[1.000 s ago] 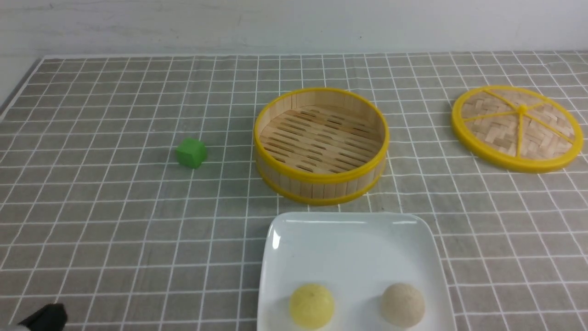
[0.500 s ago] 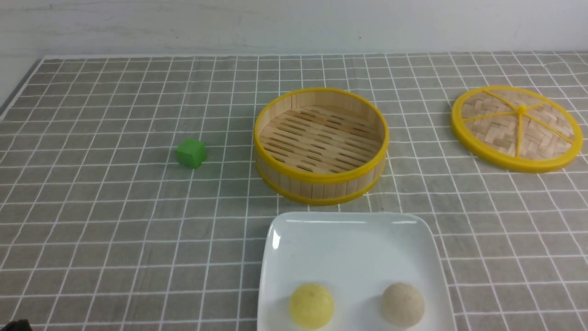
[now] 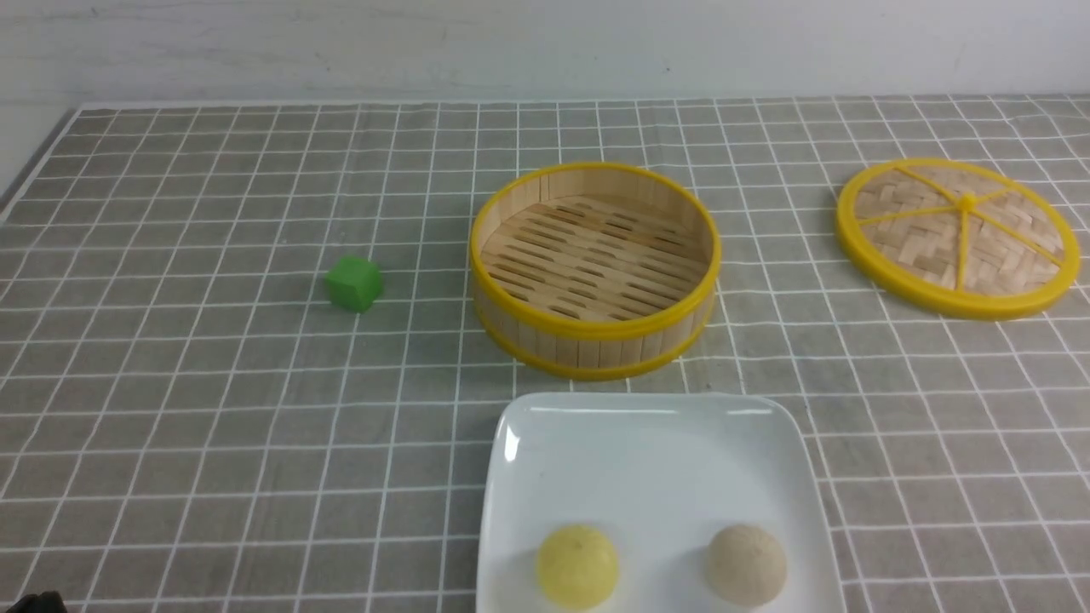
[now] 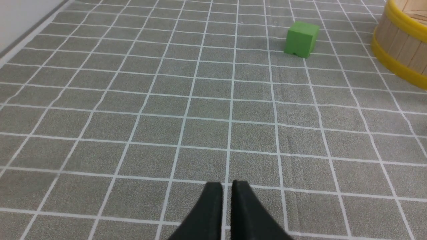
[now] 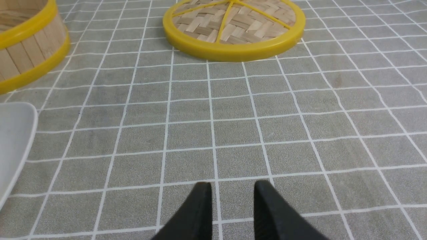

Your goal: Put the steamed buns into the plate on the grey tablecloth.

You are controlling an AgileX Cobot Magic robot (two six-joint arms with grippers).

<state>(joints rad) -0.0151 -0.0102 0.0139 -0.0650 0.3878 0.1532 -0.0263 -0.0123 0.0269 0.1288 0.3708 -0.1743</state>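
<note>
**Both buns on the plate, both arms down at the near edge**

Closest in, the left gripper (image 4: 227, 186) hangs low over bare cloth by the near left corner, its black fingers pinched almost together with only a sliver of a gap and nothing between them. Over toward the near right, the right gripper (image 5: 232, 188) has its fingers a little apart, released, gripping nothing, above the grey tablecloth (image 3: 213, 409) with its thin white grid.

Now the plate (image 3: 647, 443): large, glossy white, square with rounded corners and a raised rim, sitting at the middle of the near edge. On its near part sit the two steamed buns, well apart from each other. The yellow bun (image 3: 577, 565) is a smooth pale dome on the left side; the beige bun (image 3: 746, 564) is a cream dome with a slightly grainy look on the right.

No writing or label can be read on anything.

Just beyond the plate stands the bamboo basket (image 3: 596, 340), yellow-rimmed and slatted. Left of it, apart, sits the green cube (image 3: 355, 283). Toward the far right corner the woven lid (image 3: 958, 237) lies flat. Nothing stands between the plate and either gripper.
</note>
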